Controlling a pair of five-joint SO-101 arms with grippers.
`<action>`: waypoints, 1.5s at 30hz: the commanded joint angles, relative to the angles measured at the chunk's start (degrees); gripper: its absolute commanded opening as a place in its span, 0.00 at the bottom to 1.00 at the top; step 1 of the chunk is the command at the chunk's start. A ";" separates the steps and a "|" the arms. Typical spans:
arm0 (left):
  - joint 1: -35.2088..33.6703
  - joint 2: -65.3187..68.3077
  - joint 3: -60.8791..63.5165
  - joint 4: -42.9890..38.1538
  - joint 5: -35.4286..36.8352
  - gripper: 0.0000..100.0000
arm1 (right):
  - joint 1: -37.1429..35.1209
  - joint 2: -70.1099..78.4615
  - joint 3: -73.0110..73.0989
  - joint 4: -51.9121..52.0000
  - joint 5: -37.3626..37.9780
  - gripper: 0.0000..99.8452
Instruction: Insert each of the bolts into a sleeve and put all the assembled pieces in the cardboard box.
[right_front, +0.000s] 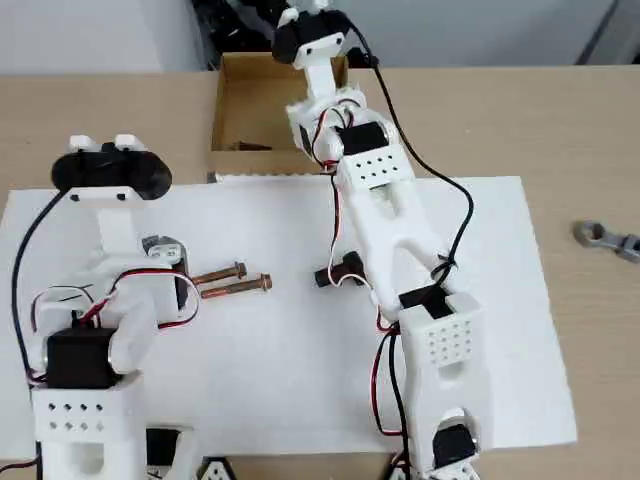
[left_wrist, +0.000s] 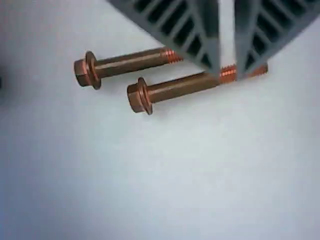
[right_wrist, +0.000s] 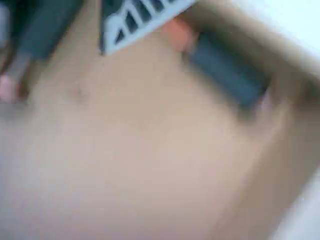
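My left gripper (left_wrist: 227, 64) is low over the white paper sheet (right_front: 280, 400). Its jaws are drawn to a narrow slit with paper showing through, and they have hold of nothing. The tips sit right over the threaded end of the first bolt (left_wrist: 172, 87), which runs crosswise under both tips rather than between them. The other bolt (left_wrist: 125, 62) lies just beside it, roughly parallel, its threaded end tucked under one of my fingers (left_wrist: 185, 25). Both are copper-coloured and lie flat on the paper, their flanged heads pointing away from that gripper toward my right arm (right_front: 375, 190). A small dark piece (right_front: 340, 270) sits on the paper against that arm; I cannot tell whether it is a sleeve. The arm is stretched across the sheet to the cardboard box (right_front: 250, 100) at the paper's far edge, with my right gripper (right_wrist: 142, 20) over the brown floor; whether it is open or closed I cannot tell. Just beside it, close to the box wall, is an assembled piece (right_wrist: 225, 70), a dark sleeve with a copper end showing. A second piece (right_wrist: 30, 40) lies at its other side. Well apart on the bare table (right_front: 590, 130) rests a metal tool (right_front: 605, 237).
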 joint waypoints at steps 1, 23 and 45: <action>-0.26 5.80 -0.84 -1.14 -1.85 0.01 | 0.40 -5.58 -2.81 5.58 3.43 0.00; -1.14 55.03 -36.79 14.42 -31.82 0.15 | 5.23 -32.04 -2.46 48.48 8.70 0.00; 4.57 54.51 -20.97 3.43 -47.47 0.15 | 5.23 -66.15 33.76 48.57 8.70 0.00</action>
